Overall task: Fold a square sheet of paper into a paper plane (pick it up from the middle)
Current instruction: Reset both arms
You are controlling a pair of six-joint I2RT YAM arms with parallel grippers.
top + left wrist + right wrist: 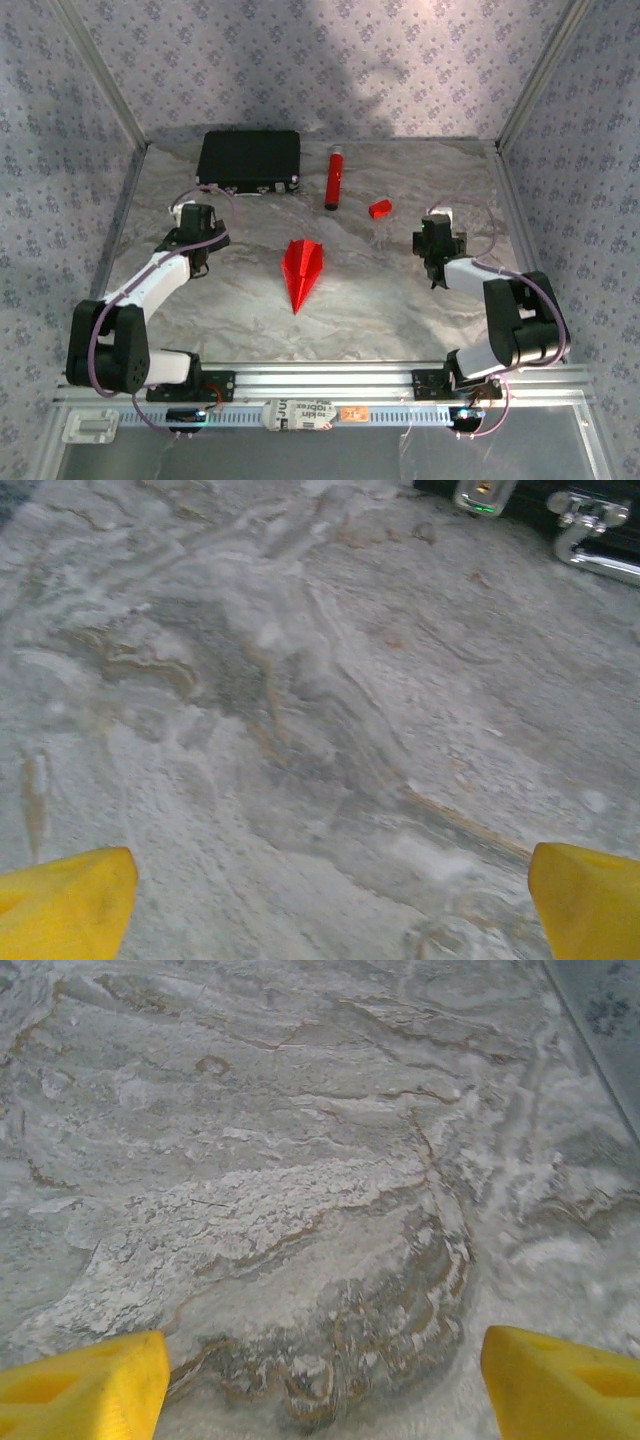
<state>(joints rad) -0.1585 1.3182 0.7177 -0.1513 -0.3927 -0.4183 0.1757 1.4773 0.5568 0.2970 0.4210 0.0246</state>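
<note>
Paper plane [302, 272] lies at the centre of the worktop [400, 300], nose toward the near edge, clear marble either side; left fingers [70, 905] and right fingers [560, 1385] spread wide, empty, well apart from it.

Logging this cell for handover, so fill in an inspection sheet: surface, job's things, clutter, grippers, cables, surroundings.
Surface: marbled grey table, no spills or scraps seen.
Job's things: red plane, folded, lying mid-table with its long point toward the arm bases, apart from both grippers.
Clutter: black case at the far left; red tube beside it; small red block to the right of the tube. All lie beyond the plane.
Grippers: left gripper open, holding nothing; right gripper open, holding nothing. Both are over bare table.
Cables: purple cables loop along both arms, not touching the plane.
Surroundings: patterned walls; metal frame at the near edge.
</note>
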